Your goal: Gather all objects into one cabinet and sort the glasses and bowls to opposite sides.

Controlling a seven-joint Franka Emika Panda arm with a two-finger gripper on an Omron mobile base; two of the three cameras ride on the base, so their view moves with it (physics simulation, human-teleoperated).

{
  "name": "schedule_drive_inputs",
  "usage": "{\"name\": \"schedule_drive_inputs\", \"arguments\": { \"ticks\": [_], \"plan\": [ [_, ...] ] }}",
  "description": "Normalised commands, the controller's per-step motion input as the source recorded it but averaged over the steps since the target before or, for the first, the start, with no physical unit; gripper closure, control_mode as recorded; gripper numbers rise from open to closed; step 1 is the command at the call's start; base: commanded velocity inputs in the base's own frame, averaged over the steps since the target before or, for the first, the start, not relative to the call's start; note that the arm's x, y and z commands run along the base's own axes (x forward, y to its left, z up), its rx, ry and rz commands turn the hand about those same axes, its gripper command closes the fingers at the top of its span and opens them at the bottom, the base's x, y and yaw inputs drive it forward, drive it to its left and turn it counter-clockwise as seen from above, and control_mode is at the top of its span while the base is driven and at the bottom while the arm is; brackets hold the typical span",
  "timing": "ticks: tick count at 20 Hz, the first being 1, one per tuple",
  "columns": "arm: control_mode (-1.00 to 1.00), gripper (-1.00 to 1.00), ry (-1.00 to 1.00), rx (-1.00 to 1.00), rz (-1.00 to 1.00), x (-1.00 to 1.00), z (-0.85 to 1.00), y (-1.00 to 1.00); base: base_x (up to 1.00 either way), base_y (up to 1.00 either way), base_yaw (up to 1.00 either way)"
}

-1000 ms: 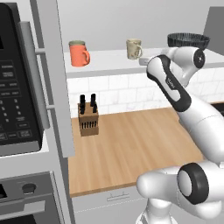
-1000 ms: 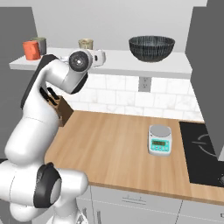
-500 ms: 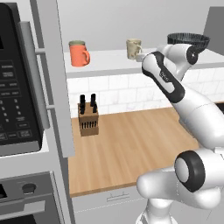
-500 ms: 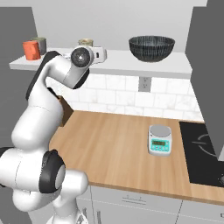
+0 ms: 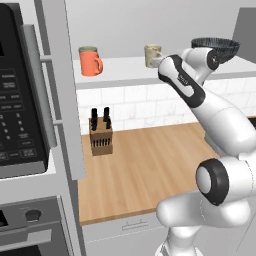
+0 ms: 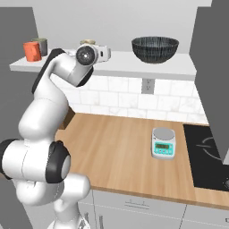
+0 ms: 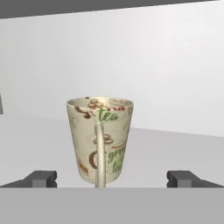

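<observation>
A beige patterned mug [image 7: 100, 140] stands upright on the white bottom board of the cabinet [image 7: 175, 148], its handle turned toward my hand. My gripper [image 7: 113, 178] is open, with one fingertip [image 7: 41, 178] low on each side of the mug, and it holds nothing. In the left base view the hand reaches in just right of this mug [image 5: 152, 55]. An orange mug [image 5: 90, 62] stands at the board's left end [image 5: 125, 75], in front of a grey mug [image 6: 41, 45]. The dark speckled bowl [image 6: 154, 48] sits at the right end.
A wooden knife block [image 5: 101, 137] stands at the back of the wooden counter [image 5: 150, 170]. A small scale [image 6: 163, 143] and a black cooktop [image 6: 210, 152] are to the right. A microwave [image 5: 20, 100] and an open cabinet door [image 5: 62, 90] are on the left.
The hand has risen and moved forward, deeper into the cabinet, toward the beige mug. The jaws stayed open. The mugs and bowl have not moved.
</observation>
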Motion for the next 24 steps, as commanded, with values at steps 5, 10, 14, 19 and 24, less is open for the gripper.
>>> {"name": "schedule_drive_inputs", "arguments": {
  "ticks": [5,10,14,19,24],
  "plan": [
    [-1.00,-1.00,0.00,0.00,0.00,0.17,0.00,0.13,0.00,0.00,0.00],
    [-1.00,-1.00,0.00,0.00,0.00,0.09,0.00,0.09,0.00,0.00,0.00],
    [-1.00,-1.00,0.00,0.00,0.00,0.09,0.00,0.09,0.00,0.00,0.00],
    [-1.00,-1.00,0.00,0.00,0.00,0.01,0.00,0.02,0.00,0.00,0.00],
    [-1.00,-1.00,0.01,0.00,0.00,0.00,0.00,0.02,0.00,0.00,0.00]
  ]
}}
